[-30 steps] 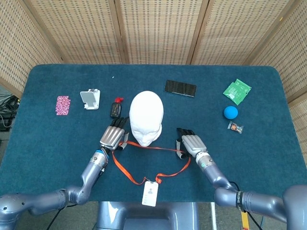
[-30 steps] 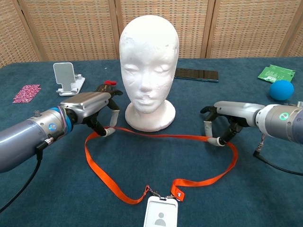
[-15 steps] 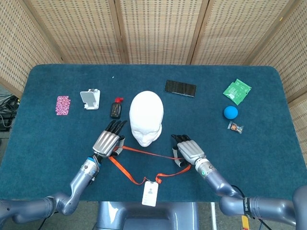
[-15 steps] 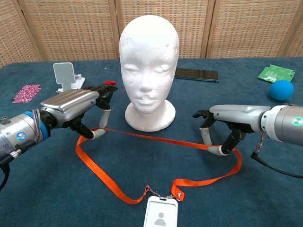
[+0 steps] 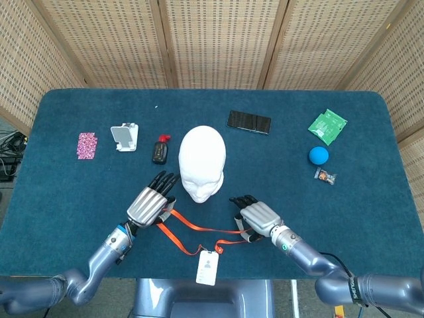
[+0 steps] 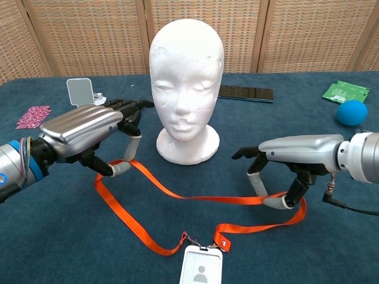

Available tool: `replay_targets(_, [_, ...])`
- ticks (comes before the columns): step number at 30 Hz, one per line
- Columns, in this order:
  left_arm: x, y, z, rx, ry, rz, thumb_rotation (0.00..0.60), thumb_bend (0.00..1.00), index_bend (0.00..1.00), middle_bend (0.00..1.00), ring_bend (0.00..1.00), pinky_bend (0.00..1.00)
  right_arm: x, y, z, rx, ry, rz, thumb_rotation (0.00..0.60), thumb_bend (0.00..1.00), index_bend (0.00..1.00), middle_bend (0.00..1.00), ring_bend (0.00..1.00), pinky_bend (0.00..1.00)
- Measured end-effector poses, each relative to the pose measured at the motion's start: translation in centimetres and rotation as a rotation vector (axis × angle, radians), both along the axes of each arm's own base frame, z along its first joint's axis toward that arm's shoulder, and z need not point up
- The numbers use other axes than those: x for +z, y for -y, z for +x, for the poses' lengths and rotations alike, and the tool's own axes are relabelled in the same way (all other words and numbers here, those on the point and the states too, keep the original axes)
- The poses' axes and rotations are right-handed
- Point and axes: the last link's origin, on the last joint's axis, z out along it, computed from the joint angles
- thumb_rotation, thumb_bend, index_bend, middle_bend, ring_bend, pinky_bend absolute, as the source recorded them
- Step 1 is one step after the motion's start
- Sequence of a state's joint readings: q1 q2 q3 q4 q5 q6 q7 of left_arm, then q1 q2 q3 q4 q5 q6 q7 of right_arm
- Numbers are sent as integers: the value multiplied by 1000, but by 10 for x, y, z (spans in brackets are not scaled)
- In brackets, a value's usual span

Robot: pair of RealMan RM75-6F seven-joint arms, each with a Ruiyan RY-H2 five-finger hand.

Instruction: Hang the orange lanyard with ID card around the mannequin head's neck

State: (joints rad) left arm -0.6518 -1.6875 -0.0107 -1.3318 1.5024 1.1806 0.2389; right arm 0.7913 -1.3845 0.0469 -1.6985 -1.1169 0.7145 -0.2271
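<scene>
- Woven cane screens are backing a dark blue table (image 5: pixel 66 199), which is carrying everything in play.
- Standing upright at mid-table, the white mannequin head (image 6: pixel 185 83) is facing the robot, lying beyond both hands and between them.
- Reaching in low at the near left, the left hand (image 6: pixel 89 133) is pinching the strap's left side between thumb and fingertips, its other fingers pointing toward the mannequin's base.
- Opposite, the right hand (image 6: pixel 290 160) is gripping the strap's right side in curled fingers; both hands look about equally near the head.
- Stretching between the two hands, the orange lanyard (image 6: pixel 195 195) is running left to right in front of the base, none of it around the neck yet.
- Hanging from the loop's near end, the ID card (image 6: pixel 200 267) is lying flat at the table's front edge.
- Judging from this, the loop needs raising above the crown, then carrying away from the robot.
</scene>
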Motion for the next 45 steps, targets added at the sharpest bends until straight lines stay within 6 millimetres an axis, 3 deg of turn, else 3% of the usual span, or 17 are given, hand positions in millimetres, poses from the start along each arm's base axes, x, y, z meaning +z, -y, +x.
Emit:
replay_targets(16, [20, 8, 11, -88, 38, 38, 600, 407, 725, 0, 0, 0, 38, -10, 14, 19, 20, -10, 600, 626, 735, 33, 0, 0])
replay_targets(23, [27, 10, 7, -80, 36, 62, 600, 407, 725, 0, 0, 0, 34, -16, 10, 18, -21, 33, 600, 627, 736, 33, 0, 0])
replay_targets(33, [39, 10, 4, -84, 66, 98, 600, 407, 731, 0, 0, 0, 38, -20, 20, 24, -24, 68, 600, 626, 736, 33, 0, 0])
replay_targets(45, [57, 8, 14, -118, 121, 145, 600, 407, 732, 0, 0, 0, 60, -24, 34, 32, -15, 15, 600, 627, 736, 34, 0, 0])
